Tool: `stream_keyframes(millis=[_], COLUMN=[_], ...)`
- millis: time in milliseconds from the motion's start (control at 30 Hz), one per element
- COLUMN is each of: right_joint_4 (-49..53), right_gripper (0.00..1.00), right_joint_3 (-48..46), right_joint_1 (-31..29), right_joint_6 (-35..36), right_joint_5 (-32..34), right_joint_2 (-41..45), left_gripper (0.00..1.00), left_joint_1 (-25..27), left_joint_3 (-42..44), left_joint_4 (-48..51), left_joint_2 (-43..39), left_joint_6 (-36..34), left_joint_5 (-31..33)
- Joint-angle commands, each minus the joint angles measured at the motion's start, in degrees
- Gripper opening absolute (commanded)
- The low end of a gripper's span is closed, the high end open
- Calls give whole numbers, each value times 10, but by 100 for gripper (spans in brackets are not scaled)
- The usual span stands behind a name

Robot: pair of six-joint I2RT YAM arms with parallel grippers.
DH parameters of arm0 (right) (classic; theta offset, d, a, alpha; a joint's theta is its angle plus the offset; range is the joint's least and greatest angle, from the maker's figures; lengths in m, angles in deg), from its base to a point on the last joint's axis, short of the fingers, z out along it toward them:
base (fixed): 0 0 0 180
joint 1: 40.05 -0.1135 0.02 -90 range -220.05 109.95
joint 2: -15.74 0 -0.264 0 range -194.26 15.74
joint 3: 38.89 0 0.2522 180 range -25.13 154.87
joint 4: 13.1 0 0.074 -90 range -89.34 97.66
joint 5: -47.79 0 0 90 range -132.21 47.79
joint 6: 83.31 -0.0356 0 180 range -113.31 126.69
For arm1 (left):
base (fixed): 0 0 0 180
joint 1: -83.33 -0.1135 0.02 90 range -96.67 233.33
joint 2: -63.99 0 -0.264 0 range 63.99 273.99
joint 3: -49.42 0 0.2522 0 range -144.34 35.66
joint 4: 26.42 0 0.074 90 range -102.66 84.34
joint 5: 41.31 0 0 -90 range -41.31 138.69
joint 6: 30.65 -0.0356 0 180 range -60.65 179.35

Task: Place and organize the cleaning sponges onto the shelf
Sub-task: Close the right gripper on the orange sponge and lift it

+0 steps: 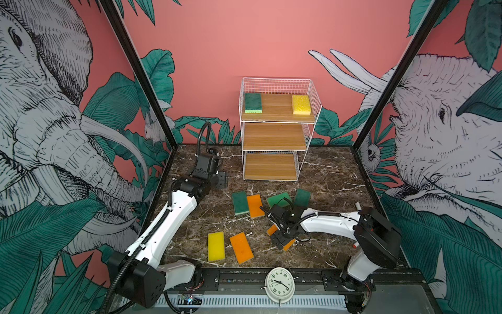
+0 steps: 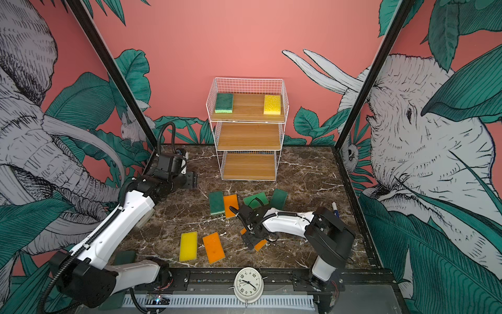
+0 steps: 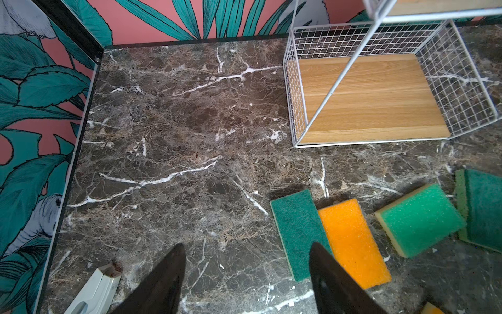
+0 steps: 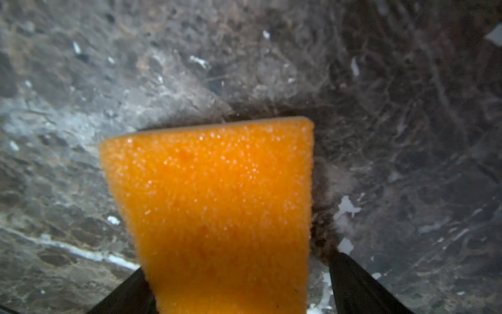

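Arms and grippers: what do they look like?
White rounded links and black joint housings on left arm and right arm; black corrugated conduit runs outside. The left gripper and right gripper have black tapered fingers. No markings legible.

The left arm (image 1: 173, 217) is stretched forward behind the left gripper (image 3: 245, 244), which has its two fingers (image 3: 168, 271) wide apart. The right arm (image 1: 326, 223) is bent toward the middle. The right gripper (image 4: 235, 263) points down, and its fingers (image 4: 353, 285) are also apart.
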Motion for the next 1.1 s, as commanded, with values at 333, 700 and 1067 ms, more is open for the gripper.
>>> stream_keyframes(millis=[333,700,1067], right_joint_4=[-13,-33,-54], right_gripper=[95,96,95], right_joint_3=[-28,-81,-85], right_joint_1=[24,22,-2], right_joint_6=[-97,-111,-90], right_joint_5=[38,4,16], right_joint_2=[57,93,85], left_gripper=[73,73,73], left_joint_1=[-4,-4,-4], left_joint_3=[5,7,3], left_joint_4=[7,6,8], left_joint_2=[-21,-31,-35], left_joint_6=[6,6,7], left_joint_5=[5,-8,-12])
